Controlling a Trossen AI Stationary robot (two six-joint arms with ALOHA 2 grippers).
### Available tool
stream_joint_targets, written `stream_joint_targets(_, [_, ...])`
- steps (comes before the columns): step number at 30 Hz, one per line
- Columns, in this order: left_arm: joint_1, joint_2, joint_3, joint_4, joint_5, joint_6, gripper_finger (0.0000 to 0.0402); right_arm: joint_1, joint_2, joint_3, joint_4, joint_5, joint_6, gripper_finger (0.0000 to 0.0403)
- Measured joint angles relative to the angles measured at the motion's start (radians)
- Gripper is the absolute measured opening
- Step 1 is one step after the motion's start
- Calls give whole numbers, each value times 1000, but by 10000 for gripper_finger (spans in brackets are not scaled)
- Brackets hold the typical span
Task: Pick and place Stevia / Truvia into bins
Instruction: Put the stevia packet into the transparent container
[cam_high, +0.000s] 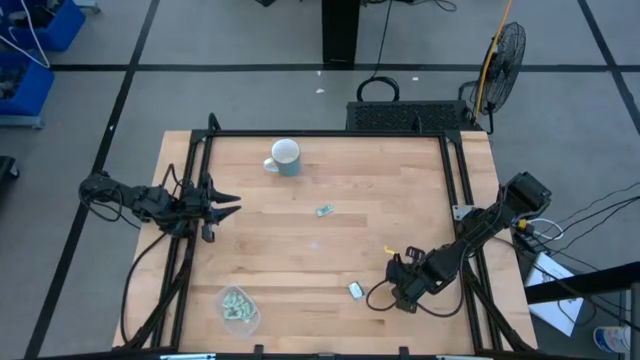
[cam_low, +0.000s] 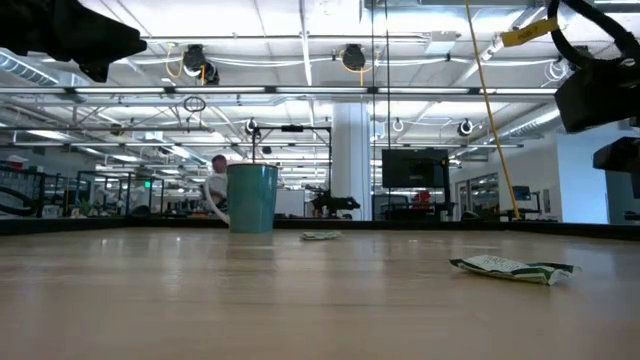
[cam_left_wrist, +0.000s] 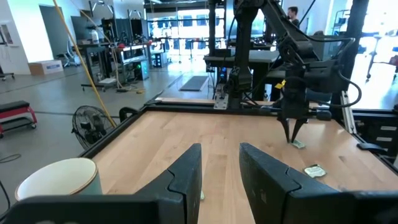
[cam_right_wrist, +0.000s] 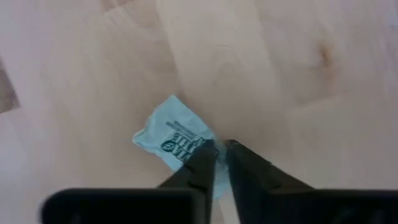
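Packets fill your clear bin (cam_high: 240, 310); three Stevia packets (cam_high: 325, 211) lie loose; right gripper (cam_right_wrist: 219, 163) pinches one; left gripper (cam_left_wrist: 219, 171) released.

High view: overhead, straight down, whole table (cam_high: 330, 240) plus surrounding floor. Low view: at table-top height, level across the surface into the room; mug (cam_low: 251, 198) seen far off, same mug (cam_high: 285, 157) as overhead. Left wrist view: faces across the table toward the opposite arm. Right wrist view: very close, pointing down at one packet (cam_right_wrist: 176, 139) on the wood.
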Motion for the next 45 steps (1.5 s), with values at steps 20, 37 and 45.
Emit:
stream_joint_targets(20, [0, 0, 0, 3, 0, 0, 113, -225, -58, -2, 689, 216, -639, 1])
stream_joint_targets(37, [0, 0, -1, 110, -1, -1, 113, -410, 115, 367, 873, -27, -1160, 0])
stream_joint_targets(45, [0, 0, 0, 278, -3, 27, 113, -449, 393, 626, 809, -203, -1145, 0])
